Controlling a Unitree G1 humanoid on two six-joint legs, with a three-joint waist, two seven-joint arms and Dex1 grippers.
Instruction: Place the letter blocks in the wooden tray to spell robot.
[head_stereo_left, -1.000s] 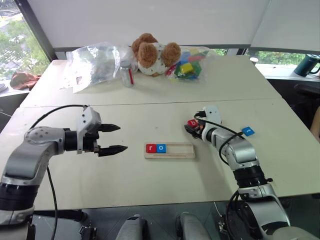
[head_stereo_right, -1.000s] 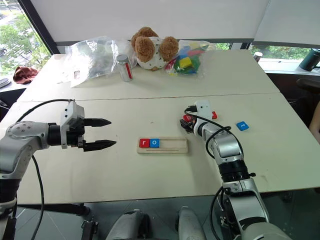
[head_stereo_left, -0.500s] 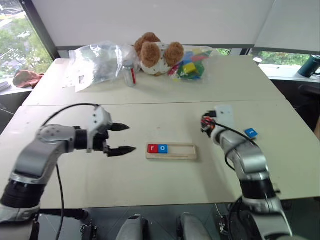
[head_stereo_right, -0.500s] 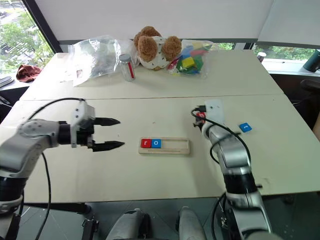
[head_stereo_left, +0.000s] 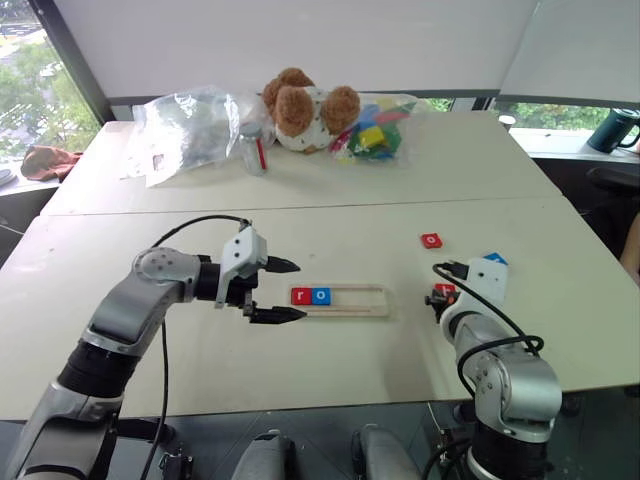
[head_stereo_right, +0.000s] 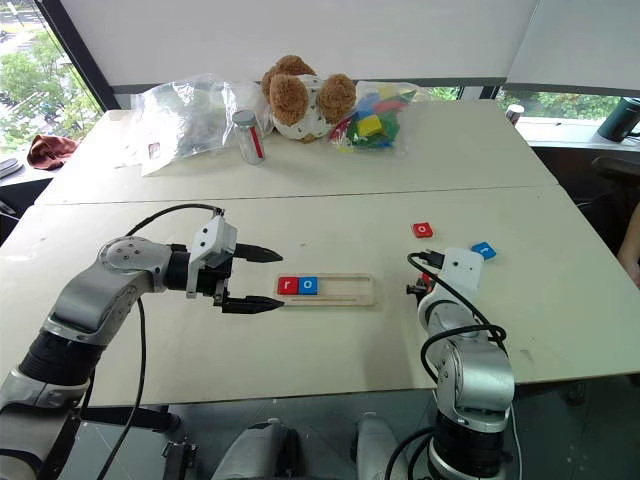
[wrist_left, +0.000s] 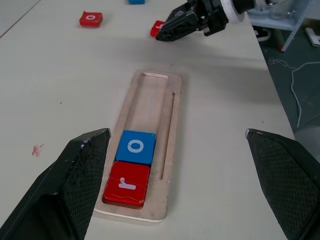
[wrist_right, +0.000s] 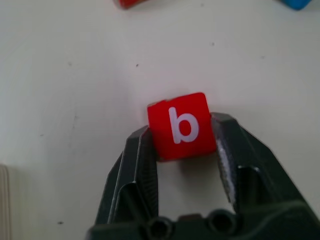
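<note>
Overhead, wooden tray (head_stereo_left: 340, 300) mid-table with red r (head_stereo_left: 301, 296) and blue o (head_stereo_left: 321, 296) at its left end; left gripper (head_stereo_left: 283, 291) spread wide just beside that end.

Left wrist – red o tile (wrist_left: 91, 19) and blue tile (wrist_left: 136, 1) lying loose beyond tray.

Right wrist – right gripper (wrist_right: 182, 145) pinching red b tile (wrist_right: 181, 126) between both fingers.

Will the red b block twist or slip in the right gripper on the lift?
The red b block looks rigid and probably light. It sits skewed between the right gripper's fingers, so it may pivot. Its glossy faces could slip.
</note>
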